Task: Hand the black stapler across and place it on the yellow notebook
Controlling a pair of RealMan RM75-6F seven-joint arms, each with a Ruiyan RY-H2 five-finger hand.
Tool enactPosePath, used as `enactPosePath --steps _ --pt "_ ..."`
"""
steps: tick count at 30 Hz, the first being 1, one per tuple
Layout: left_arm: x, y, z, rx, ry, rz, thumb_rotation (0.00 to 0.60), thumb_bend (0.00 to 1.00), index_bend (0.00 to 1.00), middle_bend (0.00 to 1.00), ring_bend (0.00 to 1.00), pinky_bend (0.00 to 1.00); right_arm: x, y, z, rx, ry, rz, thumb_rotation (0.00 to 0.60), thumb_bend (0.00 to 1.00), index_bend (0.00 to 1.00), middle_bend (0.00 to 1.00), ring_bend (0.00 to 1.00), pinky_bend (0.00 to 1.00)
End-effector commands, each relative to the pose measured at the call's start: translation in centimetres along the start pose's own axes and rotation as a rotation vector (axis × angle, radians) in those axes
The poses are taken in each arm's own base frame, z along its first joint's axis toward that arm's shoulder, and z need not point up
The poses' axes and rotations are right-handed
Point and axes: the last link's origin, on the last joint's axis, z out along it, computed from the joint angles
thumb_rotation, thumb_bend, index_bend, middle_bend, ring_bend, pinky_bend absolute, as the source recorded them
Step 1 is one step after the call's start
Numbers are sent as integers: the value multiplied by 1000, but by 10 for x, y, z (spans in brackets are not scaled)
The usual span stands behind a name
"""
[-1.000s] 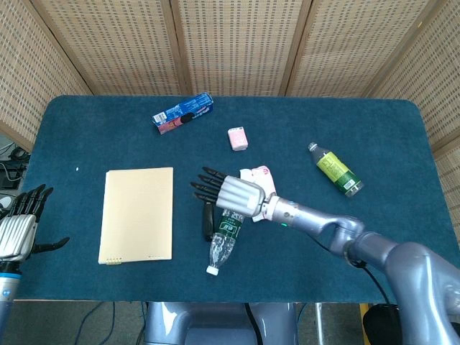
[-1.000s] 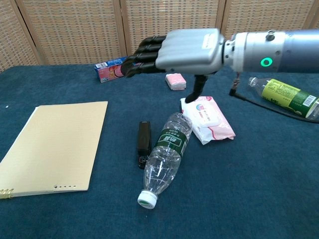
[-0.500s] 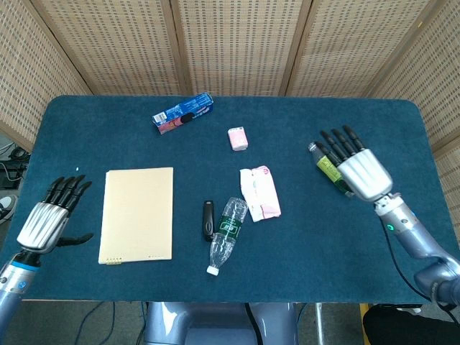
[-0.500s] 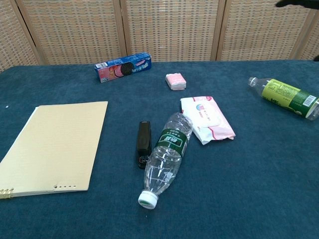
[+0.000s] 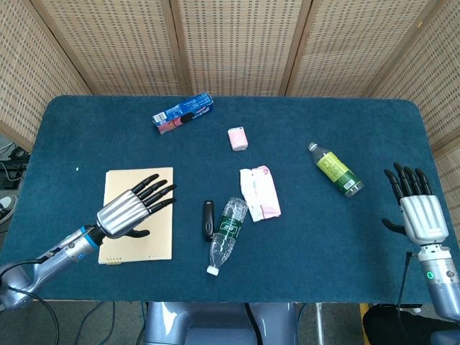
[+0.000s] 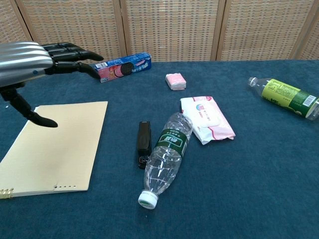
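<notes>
The table (image 5: 86, 129), covered in dark blue cloth, fills both views, though the chest view cuts off its near and side edges. On its left part lies the yellow notebook (image 5: 126, 237), flat; the chest view crops its near left corner. The left hand (image 5: 133, 207) hangs above the notebook with fingers spread and straight, holding nothing; in the chest view it is cut by the left edge, and it does not touch the cover. The right hand (image 5: 418, 208) stands at the table's far right edge, fingers up and apart, also holding nothing; only the head view shows it.

Near the middle a clear bottle (image 6: 165, 158) lies on its side, cap toward the near edge. A pink-and-white wipes pack (image 6: 207, 118) lies just beside its base. A green-labelled bottle (image 5: 336, 169) lies further right, partly cropped in the chest view. A blue biscuit box (image 5: 182, 113) sits toward the back, with a small pink packet (image 5: 238, 138) near it.

The black stapler (image 6: 144, 144) lies flat just left of the clear bottle, apart from the notebook and untouched by either hand.
</notes>
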Motion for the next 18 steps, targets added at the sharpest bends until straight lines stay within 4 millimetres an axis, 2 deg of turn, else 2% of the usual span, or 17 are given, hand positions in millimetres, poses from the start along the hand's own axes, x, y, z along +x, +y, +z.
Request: enactPosePath --steps 1,6,11,18 --pt "-15 7 43 -166 -14 39 600 43 200 51 84 31 7 -4 -32 -112 -41 -38 600 0 0 0 0 0" --pt "-29 5 74 -248 -41 64 600 215 283 109 181 145 7 -8 -41 -154 -44 -36 600 0 0 0 0 0" --pt "-41 7 100 -279 -64 71 600 262 290 120 192 165 7 -5 -45 -176 -38 -36 600 0 0 0 0 0" --pt "-53 16 122 -287 -73 67 600 296 278 120 192 171 7 -2 -44 -180 -42 -13 600 0 0 0 0 0"
